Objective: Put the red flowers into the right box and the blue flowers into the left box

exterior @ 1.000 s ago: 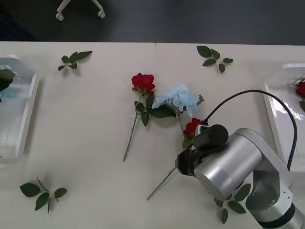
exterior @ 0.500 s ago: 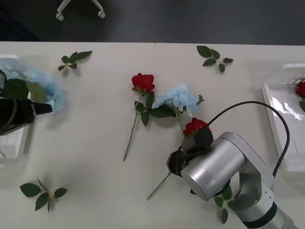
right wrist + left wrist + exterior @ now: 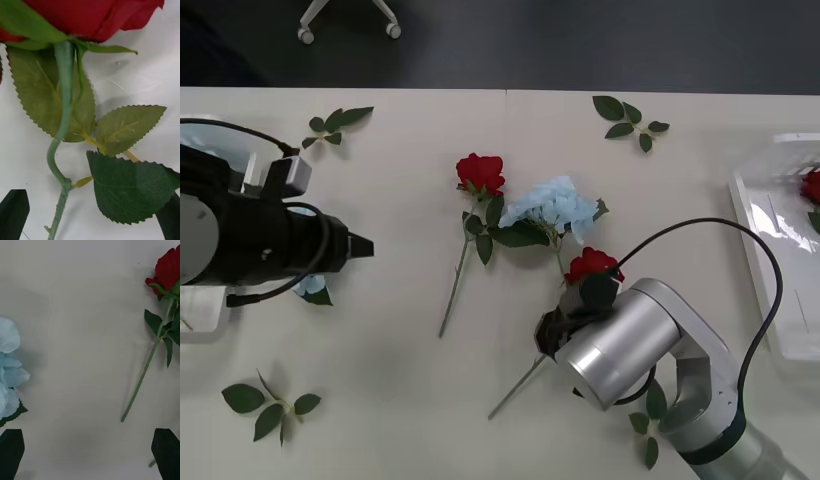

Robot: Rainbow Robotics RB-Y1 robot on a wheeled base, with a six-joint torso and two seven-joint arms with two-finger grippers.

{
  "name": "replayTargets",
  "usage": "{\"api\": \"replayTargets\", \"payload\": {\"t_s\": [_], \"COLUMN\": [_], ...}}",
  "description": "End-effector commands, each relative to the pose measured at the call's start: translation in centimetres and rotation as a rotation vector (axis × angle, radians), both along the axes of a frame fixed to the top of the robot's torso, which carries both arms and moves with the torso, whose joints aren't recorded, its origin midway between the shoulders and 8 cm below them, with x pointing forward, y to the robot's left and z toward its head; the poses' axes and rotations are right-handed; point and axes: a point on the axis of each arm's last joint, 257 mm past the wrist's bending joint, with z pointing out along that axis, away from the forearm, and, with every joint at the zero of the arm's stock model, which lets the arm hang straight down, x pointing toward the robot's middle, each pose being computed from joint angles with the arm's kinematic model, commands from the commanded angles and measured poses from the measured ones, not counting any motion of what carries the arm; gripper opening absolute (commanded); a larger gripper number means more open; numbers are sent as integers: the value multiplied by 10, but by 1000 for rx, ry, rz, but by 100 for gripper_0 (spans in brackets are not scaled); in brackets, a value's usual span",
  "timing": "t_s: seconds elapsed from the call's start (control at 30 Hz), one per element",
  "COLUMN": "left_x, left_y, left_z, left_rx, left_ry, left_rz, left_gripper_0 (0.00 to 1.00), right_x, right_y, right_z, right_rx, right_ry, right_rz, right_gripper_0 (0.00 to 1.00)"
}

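— Two grippers in play? R one first.
— R gripper [image 3: 90, 221] lowest on the table, fingers spread, stem of a red rose [image 3: 593, 264] between the tips, nothing pinched.
— L?
— L gripper [image 3: 90, 453] mid-left, spread too, over bare table w/ a blue flower [image 3: 9, 367] beside it.
— Farther back?
— 2nd rose [image 3: 480, 172] touching a blue flower [image 3: 552, 208] at centre. Right box [image 3: 770, 250] at R edge w/ a red bloom [image 3: 811, 186] inside; left box [image 3: 242, 178] at L edge.
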Motion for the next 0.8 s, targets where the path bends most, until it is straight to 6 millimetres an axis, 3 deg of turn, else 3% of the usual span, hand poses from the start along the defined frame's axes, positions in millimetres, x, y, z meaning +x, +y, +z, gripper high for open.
{"api": "replayTargets", "payload": {"t_s": [0.03, 0.53, 0.6, 0.67, 0.8], "left_x": [11, 64, 70, 79, 91], "left_y": [-37, -103, -113, -122, -135], "left_z": [7, -34, -37, -42, -53], "left_rx": [6, 129, 113, 109, 137], "left_ry": [-34, 61, 64, 58, 43], "left_rz": [-5, -85, -85, -83, -91], "left_gripper_0": [100, 100, 100, 100, 100], "right_x": [11, 26, 26, 25, 24], "right_y": [14, 16, 16, 16, 15], "right_z": [15, 4, 4, 4, 3], "right_rx": [45, 38, 39, 38, 39], "right_ry": [-38, -38, -38, -35, -31], "right_rz": [-20, -21, -22, -20, -22], "right_gripper_0": [99, 95, 76, 40, 17]}}
